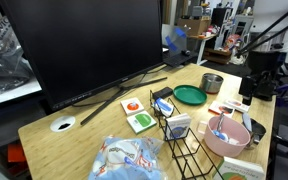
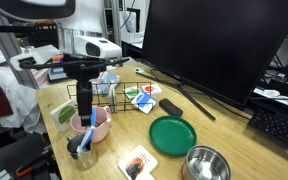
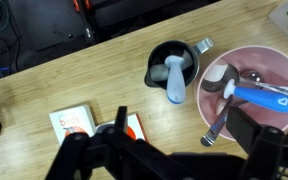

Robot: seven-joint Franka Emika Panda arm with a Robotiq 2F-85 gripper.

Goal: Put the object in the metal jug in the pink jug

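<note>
In the wrist view the metal jug (image 3: pixel 162 57) is a small dark grey cup with a pale blue object (image 3: pixel 174 82) sticking out over its rim. The pink jug (image 3: pixel 274 68) sits right beside it and holds a blue-handled utensil (image 3: pixel 269 97) and a metal spoon (image 3: pixel 222 115). My gripper (image 3: pixel 169 150) hovers above the table just in front of both, open and empty. In an exterior view the gripper (image 2: pixel 84 95) hangs over the pink jug (image 2: pixel 96 124) and the metal jug (image 2: pixel 81 152). The pink jug also shows in an exterior view (image 1: pixel 227 140).
A black wire rack (image 2: pixel 109 98) stands behind the jugs. A green plate (image 2: pixel 172 133) and a shiny silver cup (image 2: pixel 206 163) lie further along the table. Picture cards (image 3: pixel 82 122) lie on the wood. A big monitor (image 1: pixel 84 45) stands at the back.
</note>
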